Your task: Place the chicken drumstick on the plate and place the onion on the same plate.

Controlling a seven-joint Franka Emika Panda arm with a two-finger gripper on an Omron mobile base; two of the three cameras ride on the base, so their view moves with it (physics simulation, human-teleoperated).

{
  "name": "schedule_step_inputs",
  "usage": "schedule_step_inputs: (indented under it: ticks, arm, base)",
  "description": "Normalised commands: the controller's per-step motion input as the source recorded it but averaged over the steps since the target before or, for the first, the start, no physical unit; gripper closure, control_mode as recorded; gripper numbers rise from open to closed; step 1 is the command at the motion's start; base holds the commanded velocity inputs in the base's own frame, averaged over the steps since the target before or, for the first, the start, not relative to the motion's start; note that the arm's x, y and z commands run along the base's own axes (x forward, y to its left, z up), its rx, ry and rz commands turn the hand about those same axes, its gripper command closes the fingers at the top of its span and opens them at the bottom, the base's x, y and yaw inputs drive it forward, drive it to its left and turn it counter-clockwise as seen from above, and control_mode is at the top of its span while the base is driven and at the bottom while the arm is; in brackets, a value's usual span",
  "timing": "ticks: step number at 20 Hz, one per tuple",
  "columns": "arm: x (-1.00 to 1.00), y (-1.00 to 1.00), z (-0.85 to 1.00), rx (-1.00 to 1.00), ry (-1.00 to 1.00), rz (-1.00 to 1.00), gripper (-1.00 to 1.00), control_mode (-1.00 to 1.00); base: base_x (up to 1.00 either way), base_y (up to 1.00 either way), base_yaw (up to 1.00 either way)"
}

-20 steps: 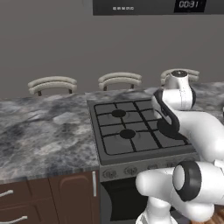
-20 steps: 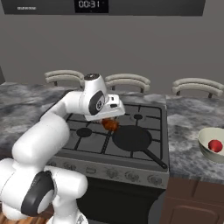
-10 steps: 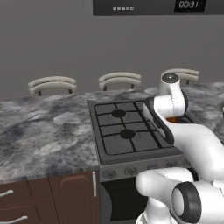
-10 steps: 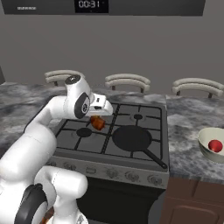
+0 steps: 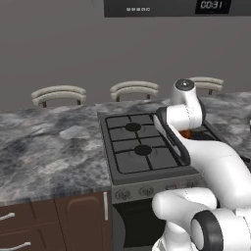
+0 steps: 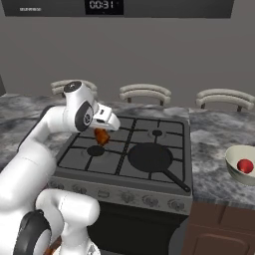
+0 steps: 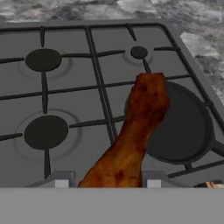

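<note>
Item: chicken drumstick (image 7: 131, 140). Status: in transit, not yet on the plate. It hangs between the two light grey fingers (image 7: 61, 179) at the bottom of the hand view, thin end down at the tips, thick browned end reaching up toward the centre of the frame. The fingers are closed against it on either side. In the right base view the drumstick (image 6: 102, 136) shows just below the gripper (image 6: 105, 130), left of centre, above the gas stove (image 6: 124, 149) and clear of its grates.

Item: onion (image 6: 244, 166). Status: untouched. It sits inside a cream bowl (image 6: 234, 168) at the right edge of the right base view, on the grey stone worktop (image 6: 209, 149), well apart from the gripper.

Item: dark frying pan (image 6: 149, 158). Front right of the stove in the right base view; in the hand view it lies under the drumstick's thick end.

Progress, judged: first placement half done, drumstick lifted and carried. Remaining: set it on the plate, then fetch the onion from the bowl and lay it on the same plate.
</note>
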Motion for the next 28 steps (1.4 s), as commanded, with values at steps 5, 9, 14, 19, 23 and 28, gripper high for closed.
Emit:
schedule_step_inputs:
  ticks: [5, 9, 14, 19, 23, 28]
  arm:
    - [-0.2, 0.04, 0.12, 0.05, 0.0, -0.01, 1.0, -1.0]
    - [-0.12, 0.05, 0.0, 0.05, 0.0, 0.0, 1.0, -1.0]
    - [-0.01, 0.21, 0.0, 0.03, 0.02, 0.01, 1.0, -1.0]
    - [-0.05, 0.23, 0.0, 0.01, 0.04, 0.01, 1.0, -1.0]
    - [-0.15, 0.02, 0.0, 0.0, 0.0, 0.02, 1.0, -1.0]
    - [-0.18, 0.0, 0.0, 0.0, 0.0, 0.04, 1.0, -1.0]
  base:
    - [0.0, 0.0, 0.0]
    - [0.0, 0.0, 0.0]
    - [0.0, 0.0, 0.0]
    - [0.0, 0.0, 0.0]
    - [0.0, 0.0, 0.0]
    - [0.0, 0.0, 0.0]
